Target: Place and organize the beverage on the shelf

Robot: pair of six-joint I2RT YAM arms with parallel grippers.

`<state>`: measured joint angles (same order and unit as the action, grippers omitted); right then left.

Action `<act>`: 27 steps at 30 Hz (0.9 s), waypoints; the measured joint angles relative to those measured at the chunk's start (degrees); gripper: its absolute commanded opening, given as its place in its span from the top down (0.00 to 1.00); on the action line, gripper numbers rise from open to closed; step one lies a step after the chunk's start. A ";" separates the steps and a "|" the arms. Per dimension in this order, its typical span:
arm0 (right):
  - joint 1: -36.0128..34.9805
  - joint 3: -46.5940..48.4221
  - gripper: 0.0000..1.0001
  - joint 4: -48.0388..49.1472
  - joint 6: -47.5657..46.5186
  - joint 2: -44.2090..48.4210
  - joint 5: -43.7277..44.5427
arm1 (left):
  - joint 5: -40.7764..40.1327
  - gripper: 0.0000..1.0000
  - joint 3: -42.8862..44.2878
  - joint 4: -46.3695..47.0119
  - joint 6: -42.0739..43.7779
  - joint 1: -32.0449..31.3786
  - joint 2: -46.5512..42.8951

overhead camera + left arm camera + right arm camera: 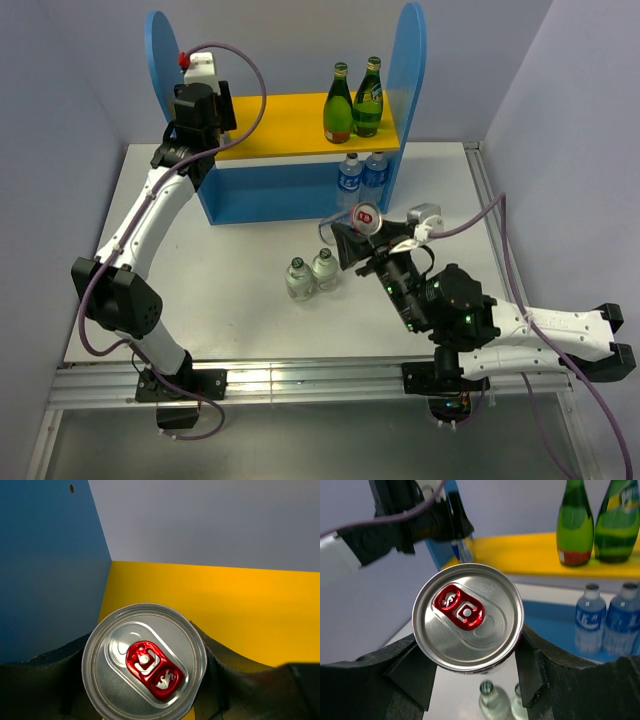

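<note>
The shelf (290,120) has blue side panels and a yellow top board (240,605). My left gripper (205,125) is opening around a silver can with a red tab (145,660) at the left end of the top board, beside the left panel (50,570). My right gripper (365,228) is shut on a second red-tab can (468,625) and holds it above the table in front of the shelf. Two green bottles (340,105) stand at the right end of the top board. Two blue water bottles (362,178) stand on the lower level beneath them.
Two small clear bottles (311,275) stand together on the table in front of the shelf, just left of and below my right gripper; they show blurred in the right wrist view (492,700). Grey walls close in the table on the left, back and right.
</note>
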<state>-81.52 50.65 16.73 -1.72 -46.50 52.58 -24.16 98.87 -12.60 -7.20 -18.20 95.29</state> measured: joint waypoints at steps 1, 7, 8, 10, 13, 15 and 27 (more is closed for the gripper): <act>0.52 1.75 1.00 0.57 -1.31 -1.27 -0.39 | 0.02 0.34 -0.35 0.57 0.02 0.00 -0.11; 10.29 15.28 1.00 -2.60 -2.97 -10.69 -8.61 | 0.31 0.01 -2.84 2.56 -0.76 0.00 -0.42; 12.66 18.18 1.00 -3.48 -2.60 -12.66 -10.21 | 0.37 0.01 -2.99 2.49 -0.96 0.00 -0.44; 16.39 23.30 1.00 -5.33 -1.84 -16.35 -13.55 | 0.39 0.01 -3.17 2.49 -1.14 0.00 -0.70; 21.57 32.44 1.00 -9.05 -0.39 -23.32 -18.91 | 0.85 0.01 -4.33 2.36 -1.77 0.00 -2.71; 23.93 39.01 1.00 -10.84 0.35 -28.92 -22.05 | 1.88 0.01 -5.22 1.88 -2.51 0.00 -5.05; 29.27 76.46 1.00 -29.68 3.34 -65.57 -33.97 | 0.52 0.01 -12.35 0.22 -5.84 -5.38 -25.97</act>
<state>-52.25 127.11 -12.95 1.63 -112.07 18.61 -23.64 86.52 -12.38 -13.04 -23.57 69.32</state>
